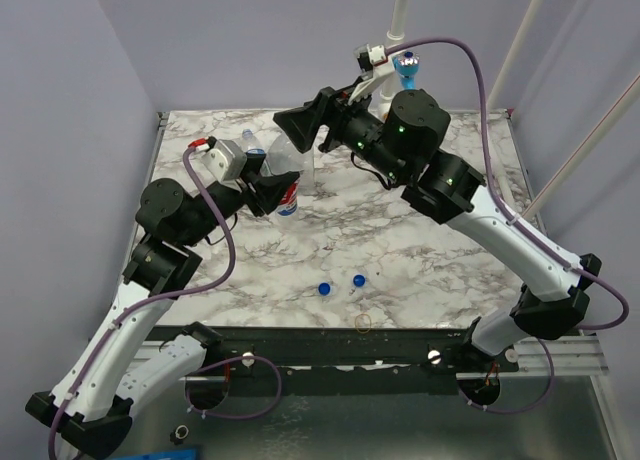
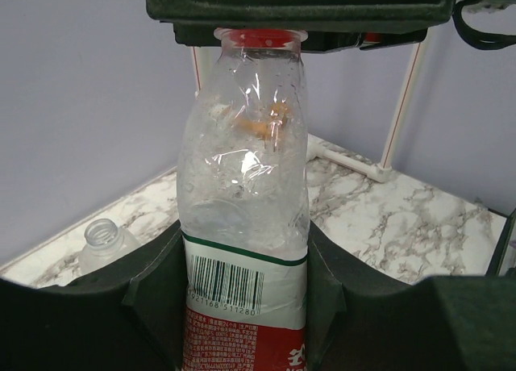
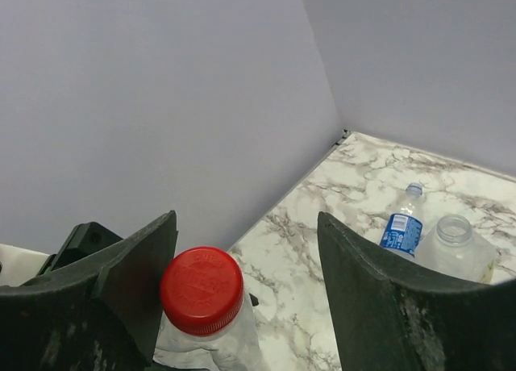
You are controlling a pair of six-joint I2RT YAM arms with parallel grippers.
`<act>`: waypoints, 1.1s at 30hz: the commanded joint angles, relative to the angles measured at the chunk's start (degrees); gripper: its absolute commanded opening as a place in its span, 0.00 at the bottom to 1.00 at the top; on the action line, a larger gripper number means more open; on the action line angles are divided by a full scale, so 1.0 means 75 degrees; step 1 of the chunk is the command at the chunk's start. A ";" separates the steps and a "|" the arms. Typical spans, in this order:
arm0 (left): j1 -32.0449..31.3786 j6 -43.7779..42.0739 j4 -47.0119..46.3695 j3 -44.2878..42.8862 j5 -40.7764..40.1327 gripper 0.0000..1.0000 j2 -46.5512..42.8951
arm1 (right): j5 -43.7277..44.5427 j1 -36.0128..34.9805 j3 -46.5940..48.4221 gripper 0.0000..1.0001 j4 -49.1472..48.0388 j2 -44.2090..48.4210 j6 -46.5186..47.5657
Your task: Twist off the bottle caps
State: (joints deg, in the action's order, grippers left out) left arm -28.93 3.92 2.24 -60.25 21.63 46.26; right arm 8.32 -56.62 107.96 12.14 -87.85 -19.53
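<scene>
A clear bottle with a red label (image 2: 242,185) stands upright, and my left gripper (image 2: 242,290) is shut on its labelled body. It also shows in the top view (image 1: 284,168), with the left gripper (image 1: 275,193) on it. Its red cap (image 3: 201,290) is on the neck and also shows in the left wrist view (image 2: 260,38). My right gripper (image 3: 246,258) is open with its jaws on either side of the cap, the left finger (image 3: 133,266) closest; in the top view it (image 1: 300,130) hovers over the bottle top. Two loose blue caps (image 1: 323,289) (image 1: 358,280) lie near the front.
An uncapped blue-label bottle (image 3: 399,226) and a wider clear uncapped bottle (image 3: 455,246) stand at the back left. A yellowish rubber-band ring (image 1: 363,323) lies at the front edge. A white pole (image 1: 398,15) stands at the back.
</scene>
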 commanded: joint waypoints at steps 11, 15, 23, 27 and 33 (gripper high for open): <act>0.0013 -0.0028 -0.0509 0.0179 -0.0679 0.40 0.0186 | -0.2074 0.0658 -0.0083 0.32 -0.0693 -0.0141 -0.0768; 0.0013 -0.0105 -0.0545 0.0239 -0.0716 0.40 0.0257 | -0.2733 0.0960 -0.0151 0.15 -0.0858 -0.0151 -0.1028; 0.0012 0.0169 -0.0580 0.0113 -0.0330 0.40 0.0519 | -0.4307 0.1471 -0.0237 0.00 -0.1522 -0.0333 -0.1171; 0.0010 0.0638 -0.0434 -0.0093 0.0085 0.41 0.0678 | -0.5505 0.1644 -0.0521 0.00 -0.2491 -0.0320 -0.1017; 0.0025 0.1251 -0.0311 -0.0468 0.1813 0.40 0.0883 | -0.7937 0.2016 -0.1047 0.01 -0.4692 -0.0392 -0.1695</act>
State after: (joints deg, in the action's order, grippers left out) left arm -28.67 8.05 -2.07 -61.17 22.41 51.37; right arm -32.25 -42.15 102.96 -5.91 -90.39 -27.42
